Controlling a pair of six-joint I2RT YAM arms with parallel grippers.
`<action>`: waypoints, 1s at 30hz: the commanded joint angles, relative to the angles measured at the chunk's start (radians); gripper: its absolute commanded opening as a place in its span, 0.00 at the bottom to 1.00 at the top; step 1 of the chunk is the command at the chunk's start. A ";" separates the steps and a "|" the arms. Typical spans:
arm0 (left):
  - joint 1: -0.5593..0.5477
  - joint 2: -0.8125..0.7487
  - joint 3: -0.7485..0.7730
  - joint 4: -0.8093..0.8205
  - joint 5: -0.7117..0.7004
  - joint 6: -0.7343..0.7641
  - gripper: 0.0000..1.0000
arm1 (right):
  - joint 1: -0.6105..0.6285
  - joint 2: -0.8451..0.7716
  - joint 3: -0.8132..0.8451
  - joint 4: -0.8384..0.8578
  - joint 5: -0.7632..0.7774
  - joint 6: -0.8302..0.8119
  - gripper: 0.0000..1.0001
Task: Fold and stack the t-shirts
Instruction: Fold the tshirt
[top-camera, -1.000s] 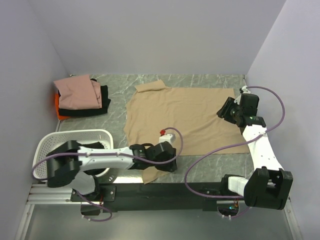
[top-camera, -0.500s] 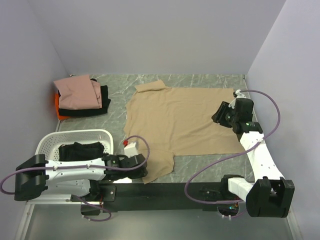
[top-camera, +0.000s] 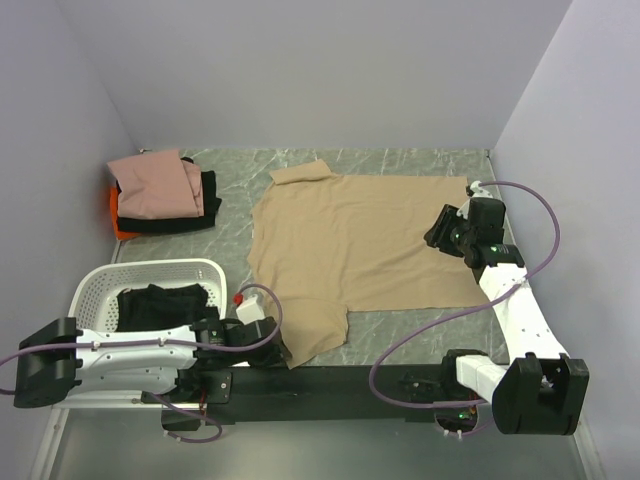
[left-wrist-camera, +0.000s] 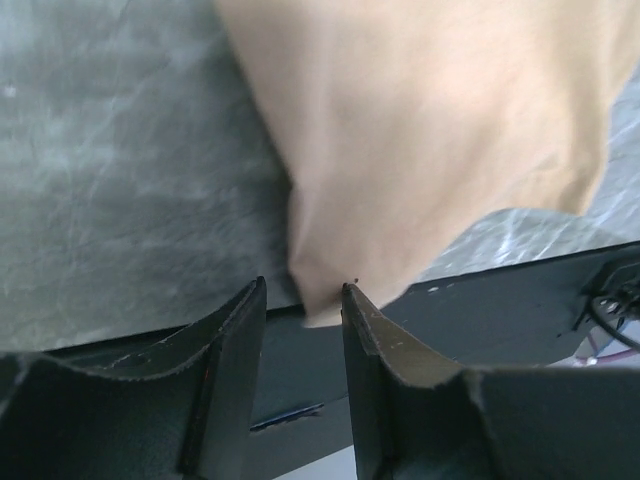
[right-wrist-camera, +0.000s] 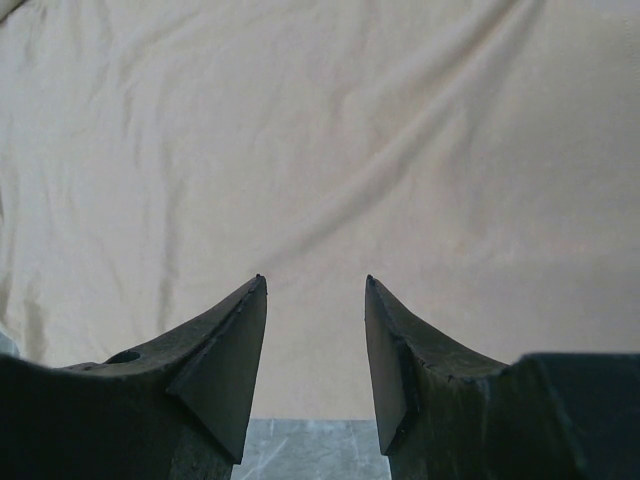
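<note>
left gripper (left-wrist-camera: 305, 285): at near table (top-camera: 230, 235) edge, jaws parted, sleeve tip of tan t-shirt (top-camera: 360, 240) between them | white basket (top-camera: 100, 280): near left, dark cloth (top-camera: 160, 300) inside | tan t-shirt: spread flat mid-table | right gripper (right-wrist-camera: 315, 280): jaws spread over its right side | far left: folded stack, pink t-shirt (top-camera: 155, 185) over black t-shirt (top-camera: 207, 195) and orange t-shirt (top-camera: 120, 228)

Nothing readable is showing in any view. The tan shirt (top-camera: 370, 235) is lying plain, with no print or tag text facing the cameras. The basket (top-camera: 95, 285) and the worktop (top-camera: 420, 165) are carrying no legible label, brand, number or sign.
</note>
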 joint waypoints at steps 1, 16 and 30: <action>-0.028 -0.012 -0.007 0.012 0.028 -0.073 0.42 | 0.009 -0.011 0.001 0.018 0.016 -0.010 0.51; -0.077 -0.007 -0.050 0.108 0.042 -0.133 0.43 | 0.007 -0.020 0.003 0.013 0.020 -0.015 0.52; -0.077 0.010 -0.053 0.147 -0.058 -0.135 0.22 | 0.009 -0.020 0.000 0.010 0.028 -0.012 0.52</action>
